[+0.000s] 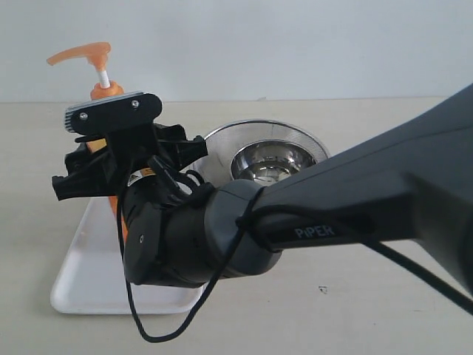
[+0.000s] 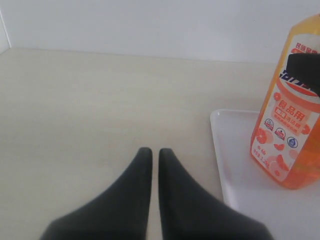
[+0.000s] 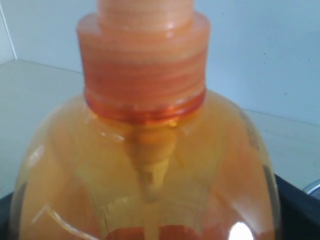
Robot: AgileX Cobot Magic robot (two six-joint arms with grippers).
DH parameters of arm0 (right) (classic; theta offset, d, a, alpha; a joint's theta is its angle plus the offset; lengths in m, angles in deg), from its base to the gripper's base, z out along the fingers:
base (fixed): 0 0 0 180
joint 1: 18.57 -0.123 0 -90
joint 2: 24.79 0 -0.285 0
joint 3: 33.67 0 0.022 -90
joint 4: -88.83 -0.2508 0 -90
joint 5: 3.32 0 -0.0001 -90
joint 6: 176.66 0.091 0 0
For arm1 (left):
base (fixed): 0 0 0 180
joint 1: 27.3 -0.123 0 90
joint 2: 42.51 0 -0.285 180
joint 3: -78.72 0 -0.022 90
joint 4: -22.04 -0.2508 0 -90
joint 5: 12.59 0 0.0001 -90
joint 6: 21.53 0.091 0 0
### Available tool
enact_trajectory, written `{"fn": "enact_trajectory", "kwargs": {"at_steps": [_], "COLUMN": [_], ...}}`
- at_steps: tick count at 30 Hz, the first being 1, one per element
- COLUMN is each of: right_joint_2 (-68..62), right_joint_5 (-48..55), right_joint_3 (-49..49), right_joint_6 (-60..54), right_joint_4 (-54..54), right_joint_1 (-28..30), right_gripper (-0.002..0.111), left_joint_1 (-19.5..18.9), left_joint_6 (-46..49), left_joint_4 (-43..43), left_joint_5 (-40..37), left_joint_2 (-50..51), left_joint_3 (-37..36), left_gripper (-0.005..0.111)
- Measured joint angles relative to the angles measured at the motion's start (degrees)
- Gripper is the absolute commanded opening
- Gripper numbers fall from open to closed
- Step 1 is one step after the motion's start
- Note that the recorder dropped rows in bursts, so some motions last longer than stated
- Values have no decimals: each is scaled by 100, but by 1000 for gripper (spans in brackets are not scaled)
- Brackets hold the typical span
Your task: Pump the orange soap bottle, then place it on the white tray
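As the orange soap bottle stands on the white tray, placement appears done; right claw straddles it, grip unclear; left claw closed.

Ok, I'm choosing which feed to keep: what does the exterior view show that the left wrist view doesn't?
Only the exterior view shows the pump head, the steel bowl and the right arm. Only the left wrist view shows the left gripper, shut over the table, and the label. Both show the bottle on the tray, with the right gripper at it, though the wrist view catches just a black part of that gripper.
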Motion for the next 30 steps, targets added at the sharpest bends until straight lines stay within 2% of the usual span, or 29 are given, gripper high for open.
{"fn": "enact_trajectory", "kwargs": {"at_steps": [5, 10, 22, 30], "right_joint_2": [0, 0, 86, 660], "right_joint_5": [0, 13, 195, 330], "right_joint_3": [6, 6, 6, 6], "right_joint_6": [27, 27, -24, -778], "right_joint_4": [-132, -220, -305, -878], "right_joint_1": [0, 0, 0, -26], "right_gripper": [82, 105, 105, 105], "left_joint_1": [0, 0, 0, 0], "left_joint_6": [0, 0, 0, 0], "left_joint_4": [0, 0, 0, 0], "left_joint_5": [0, 0, 0, 0], "left_joint_2": [0, 0, 0, 0], "left_joint_3": [0, 0, 0, 0], "left_gripper": [5, 5, 5, 5]}}
